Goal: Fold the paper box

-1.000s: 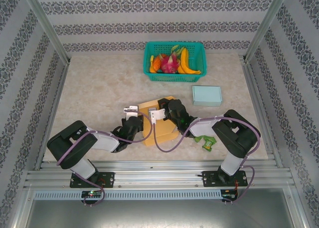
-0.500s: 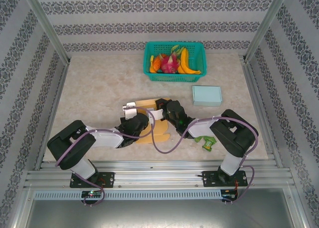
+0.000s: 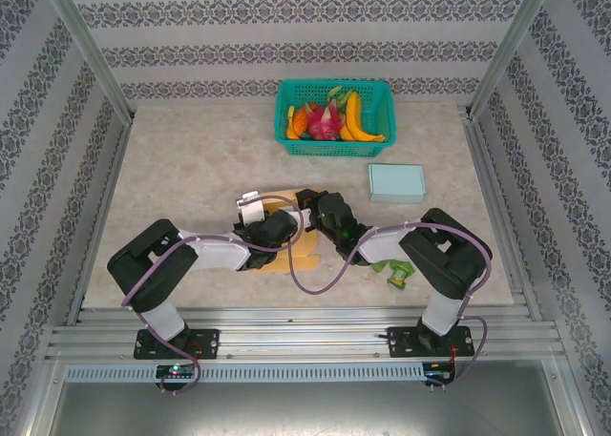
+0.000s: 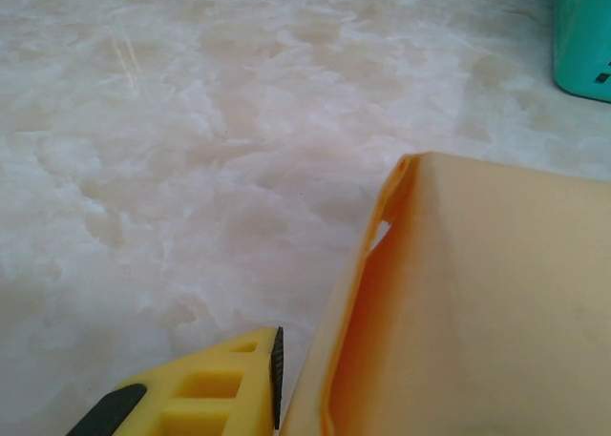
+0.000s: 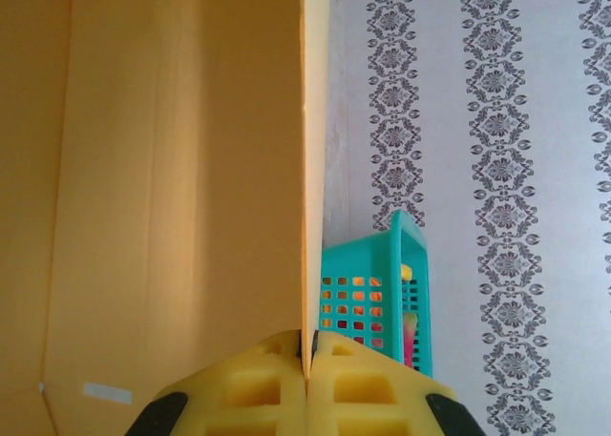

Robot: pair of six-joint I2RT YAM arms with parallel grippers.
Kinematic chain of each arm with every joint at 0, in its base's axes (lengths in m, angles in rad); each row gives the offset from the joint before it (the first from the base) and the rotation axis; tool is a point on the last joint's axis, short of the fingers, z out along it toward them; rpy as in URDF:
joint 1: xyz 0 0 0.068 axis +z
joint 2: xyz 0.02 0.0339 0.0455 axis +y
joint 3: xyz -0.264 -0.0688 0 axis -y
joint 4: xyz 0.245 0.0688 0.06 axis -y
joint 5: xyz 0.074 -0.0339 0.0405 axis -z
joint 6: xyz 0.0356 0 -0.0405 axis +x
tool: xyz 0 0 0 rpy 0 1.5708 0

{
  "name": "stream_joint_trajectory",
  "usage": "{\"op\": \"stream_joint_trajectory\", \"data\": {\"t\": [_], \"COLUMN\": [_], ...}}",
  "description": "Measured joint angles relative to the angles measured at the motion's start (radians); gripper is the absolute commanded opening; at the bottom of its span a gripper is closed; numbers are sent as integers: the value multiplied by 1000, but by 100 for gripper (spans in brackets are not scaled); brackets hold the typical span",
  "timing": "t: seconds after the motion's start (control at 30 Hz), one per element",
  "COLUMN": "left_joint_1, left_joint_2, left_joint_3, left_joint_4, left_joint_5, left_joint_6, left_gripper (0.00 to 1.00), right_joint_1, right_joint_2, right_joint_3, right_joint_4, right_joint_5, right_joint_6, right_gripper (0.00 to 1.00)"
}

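The yellow paper box (image 3: 305, 253) lies partly folded at the table's middle, between both grippers. My left gripper (image 3: 277, 228) reaches in from the left. In the left wrist view one yellow finger (image 4: 220, 393) has its black pad just beside a raised wall of the box (image 4: 477, 302); the other finger is hidden behind that wall. My right gripper (image 3: 307, 207) comes in from the right. In the right wrist view the right gripper (image 5: 307, 350) is shut on the thin edge of an upright box panel (image 5: 172, 169).
A teal basket (image 3: 286, 121) of fruit stands at the back, and its wall (image 5: 377, 293) shows past the panel. A pale teal flat box (image 3: 396, 182) lies right of centre. A green packet (image 3: 395, 272) sits by the right arm.
My left gripper has turned at the box, and its jaws have narrowed around the wall. The box shows smaller and more folded up. The right gripper has kept its grip.
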State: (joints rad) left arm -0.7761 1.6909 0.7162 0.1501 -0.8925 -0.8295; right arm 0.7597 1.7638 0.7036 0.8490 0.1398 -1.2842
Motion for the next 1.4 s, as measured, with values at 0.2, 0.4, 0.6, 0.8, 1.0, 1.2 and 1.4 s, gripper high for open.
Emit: {"op": "stream_joint_trajectory", "data": {"t": [0.2,0.4,0.6,0.8,1.0,1.2,1.4], "left_joint_1": [3,23,46,63,65,65,65], "left_joint_2": [6,-2,-60,-137,-219,-278,-270], "left_joint_3": [5,-25,-69,-104,-169,-210,-209], "left_joint_4": [11,67,101,106,153,180,211], "left_joint_5": [0,45,135,209,305,364,362], "left_joint_6": [8,60,125,161,181,216,274], "left_gripper": [24,31,41,53,57,55,53], "right_joint_1": [-1,-6,-8,-11,-11,-11,-11], "right_joint_2": [1,8,18,25,26,26,26], "right_joint_3": [1,2,4,4,5,6,6], "right_joint_4": [0,9,18,20,19,16,16], "right_joint_5": [-1,2,5,23,35,49,55], "right_joint_6": [27,48,58,73,79,82,82], "right_gripper": [0,0,0,0,0,0,0]}}
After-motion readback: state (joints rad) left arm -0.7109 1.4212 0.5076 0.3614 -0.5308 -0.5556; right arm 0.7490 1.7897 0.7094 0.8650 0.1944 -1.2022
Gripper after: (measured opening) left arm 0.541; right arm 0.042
